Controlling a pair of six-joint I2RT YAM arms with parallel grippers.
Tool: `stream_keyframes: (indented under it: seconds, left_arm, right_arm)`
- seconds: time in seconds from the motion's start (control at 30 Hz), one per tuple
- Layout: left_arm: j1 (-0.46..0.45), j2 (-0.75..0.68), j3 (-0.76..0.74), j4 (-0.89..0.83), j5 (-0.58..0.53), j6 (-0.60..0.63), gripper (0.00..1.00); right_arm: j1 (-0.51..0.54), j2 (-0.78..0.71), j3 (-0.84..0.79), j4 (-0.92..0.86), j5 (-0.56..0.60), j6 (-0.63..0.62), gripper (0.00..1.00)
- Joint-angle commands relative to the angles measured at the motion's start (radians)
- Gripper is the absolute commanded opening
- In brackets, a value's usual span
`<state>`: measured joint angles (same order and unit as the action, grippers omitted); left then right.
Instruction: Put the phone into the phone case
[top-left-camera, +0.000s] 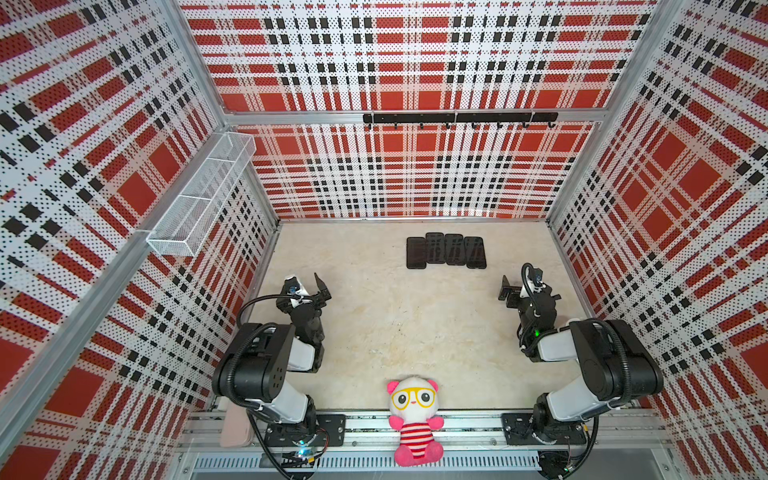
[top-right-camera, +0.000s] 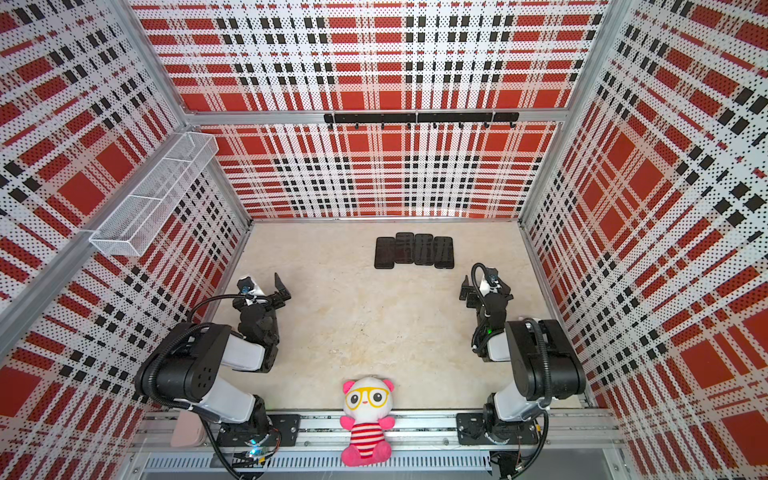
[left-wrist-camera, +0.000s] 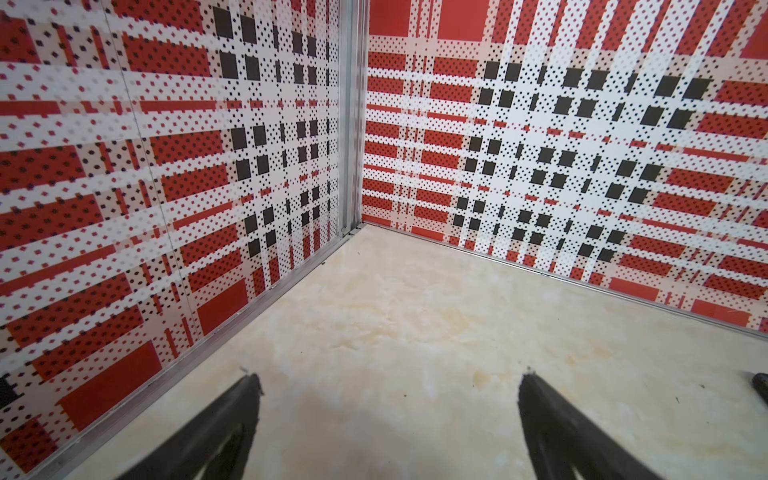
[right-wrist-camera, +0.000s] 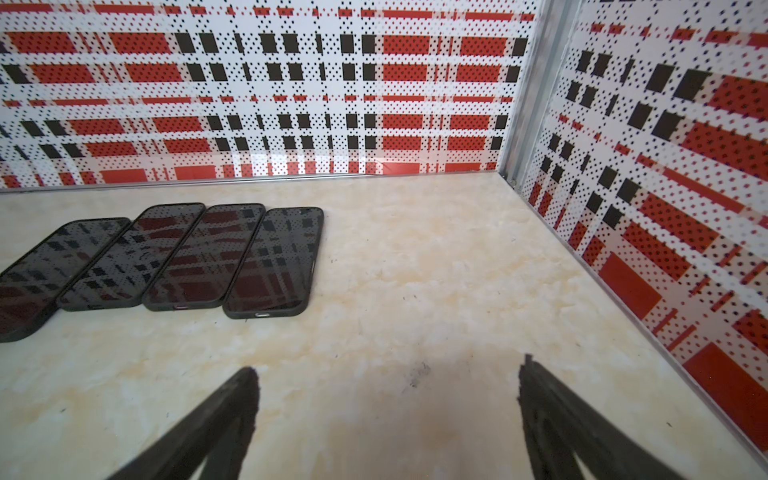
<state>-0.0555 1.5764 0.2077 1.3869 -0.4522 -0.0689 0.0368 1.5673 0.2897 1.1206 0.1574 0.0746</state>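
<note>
Four slim black phones, their glossy glass faces mirroring the red plaid walls, lay flat side by side with long edges touching, near the far edge of a cream, marble-patterned table. The left gripper had its dark, tapered fingers spread wide and empty over bare tabletop. The right gripper was equally wide and empty, near the phones. A flat, pale pink piece with rounded corners rested on the metal rail by the left arm's base; whether it was the case cannot be told. A fuzzy plush panda sat at the front.
</note>
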Motion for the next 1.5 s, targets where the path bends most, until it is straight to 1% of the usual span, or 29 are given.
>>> stream_keyframes:
  seconds: [0.0,0.63,0.67,0.7,0.73,0.77,0.8,0.83,0.9,0.93,0.97,1.03,1.1,1.13,1.2,1.23,1.27,1.3,1.33,1.37,1.4,1.43,1.47]
  left_arm:
    - [0.004,0.004,-0.013,0.054,-0.002,0.016,0.98]
    - [0.004,0.004,-0.013,0.054,-0.003,0.016,0.98]
    - [0.004,0.004,-0.013,0.054,-0.003,0.016,0.98]
    - [0.003,0.004,-0.013,0.053,-0.003,0.016,0.98]
    - [0.004,0.004,-0.013,0.054,-0.003,0.016,0.98]
    - [0.003,0.005,-0.013,0.054,-0.002,0.016,0.98]
    - [0.003,0.004,-0.013,0.054,-0.003,0.016,0.98]
    - [0.003,0.004,-0.013,0.054,-0.003,0.016,0.98]
    - [0.004,0.004,-0.013,0.053,-0.001,0.016,0.98]
    - [0.003,0.004,-0.013,0.054,-0.002,0.017,0.98]
    - [0.003,0.004,-0.013,0.053,-0.002,0.017,0.98]
    - [0.004,0.005,-0.013,0.054,-0.002,0.017,0.98]
    - [0.004,0.005,-0.013,0.055,-0.002,0.016,0.98]
    - [0.004,0.004,-0.014,0.054,-0.002,0.015,0.98]
    - [0.005,0.004,-0.014,0.054,-0.002,0.016,0.98]
    - [0.003,0.005,-0.014,0.055,-0.002,0.017,0.98]
    - [0.004,0.005,-0.014,0.054,-0.002,0.016,0.98]
    - [0.005,0.004,-0.014,0.055,-0.002,0.015,0.98]
    - [0.004,0.004,-0.014,0.053,-0.002,0.016,0.98]
    - [0.004,0.004,-0.014,0.055,-0.002,0.016,0.98]
    - [0.004,0.004,-0.014,0.055,-0.002,0.017,0.98]
    - [0.004,0.004,-0.014,0.055,-0.002,0.016,0.98]
    - [0.004,0.004,-0.014,0.055,-0.002,0.016,0.98]
  right_arm:
    - [0.005,0.002,0.000,0.033,-0.001,-0.007,1.00]
    - [-0.004,0.003,0.009,0.017,-0.012,0.000,0.99]
    - [-0.002,-0.005,-0.007,0.047,-0.008,-0.005,1.00]
    - [-0.002,-0.033,-0.009,0.034,0.008,-0.002,1.00]
    - [-0.003,-0.095,0.027,-0.090,0.026,0.001,0.99]
    - [-0.002,-0.161,0.101,-0.282,0.043,0.011,1.00]
    - [-0.002,-0.205,0.157,-0.409,0.077,0.014,1.00]
    - [-0.001,-0.233,0.204,-0.477,0.104,-0.030,1.00]
    - [-0.001,-0.280,0.340,-0.727,0.142,-0.058,1.00]
    - [-0.002,-0.292,0.376,-0.800,0.148,-0.059,1.00]
    - [-0.003,-0.305,0.374,-0.818,0.123,-0.037,1.00]
    - [-0.002,-0.306,0.308,-0.774,0.059,0.005,1.00]
    - [0.001,-0.268,0.220,-0.655,0.056,0.022,1.00]
    - [0.000,-0.241,0.186,-0.608,0.022,0.032,1.00]
    - [0.003,-0.186,0.118,-0.461,0.017,0.028,1.00]
    - [0.002,-0.158,0.081,-0.349,0.009,0.018,1.00]
    - [0.009,-0.157,0.095,-0.352,0.033,0.014,1.00]
    - [0.011,-0.151,0.084,-0.321,0.029,-0.001,1.00]
    - [0.010,-0.129,0.048,-0.184,0.025,-0.007,1.00]
    - [0.003,-0.088,0.039,-0.108,0.014,-0.002,1.00]
    - [0.003,-0.035,0.043,-0.096,0.011,0.001,1.00]
    - [0.002,0.018,0.005,0.045,-0.018,-0.015,1.00]
    - [0.004,0.005,-0.006,0.045,-0.003,-0.012,1.00]
